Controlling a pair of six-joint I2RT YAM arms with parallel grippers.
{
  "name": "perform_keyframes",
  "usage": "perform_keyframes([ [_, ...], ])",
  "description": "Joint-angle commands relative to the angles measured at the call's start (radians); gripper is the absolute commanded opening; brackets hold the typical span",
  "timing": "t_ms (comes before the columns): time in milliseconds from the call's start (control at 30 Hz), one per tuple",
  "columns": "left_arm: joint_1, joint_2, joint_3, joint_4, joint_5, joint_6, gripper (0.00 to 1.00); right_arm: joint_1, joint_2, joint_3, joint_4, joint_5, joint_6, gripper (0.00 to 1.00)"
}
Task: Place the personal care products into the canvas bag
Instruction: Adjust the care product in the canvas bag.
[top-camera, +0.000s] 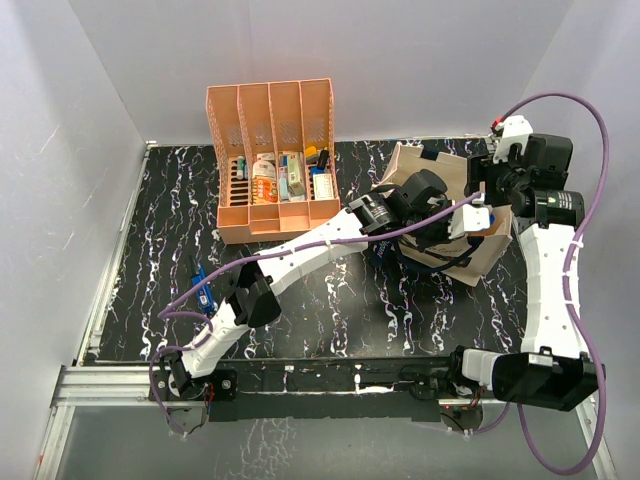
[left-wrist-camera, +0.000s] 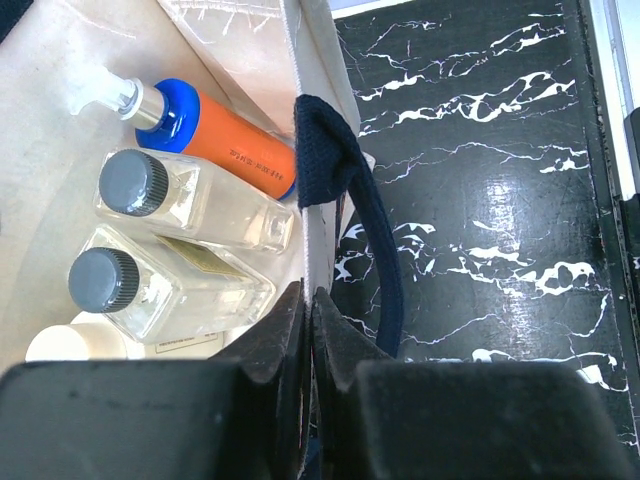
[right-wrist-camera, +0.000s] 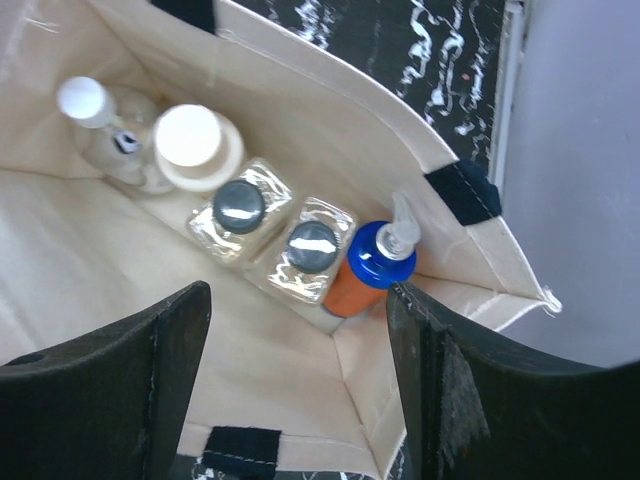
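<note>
The left pincer (left-wrist-camera: 307, 305) is clamped on the canvas bag (left-wrist-camera: 316, 240) wall; the right pincer (right-wrist-camera: 298, 300) hangs wide open above the bottles (right-wrist-camera: 240, 215) inside

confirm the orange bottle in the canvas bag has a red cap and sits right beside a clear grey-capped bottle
One detail is wrong: the cap is blue, not red. The right wrist view shows the orange bottle in the canvas bag, blue-capped with a clear pump on top, right beside a clear grey-capped bottle.
</note>
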Motion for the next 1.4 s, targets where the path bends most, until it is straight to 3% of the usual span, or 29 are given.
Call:
perform_keyframes([
  [0,-0.029,-0.114,0.046,0.059,0.066,-0.022,0.01,-0.006,0.043,-0.015,0.069,0.151,-0.004,0.70],
  [367,-0.029,-0.108,0.046,0.049,0.097,-0.023,0.00,-0.008,0.133,-0.087,0.142,0.262,-0.067,0.62],
  [1367,-0.024,-0.107,0.042,0.037,0.164,-0.039,0.00,-0.040,0.279,-0.075,0.291,0.307,0.084,0.44],
])
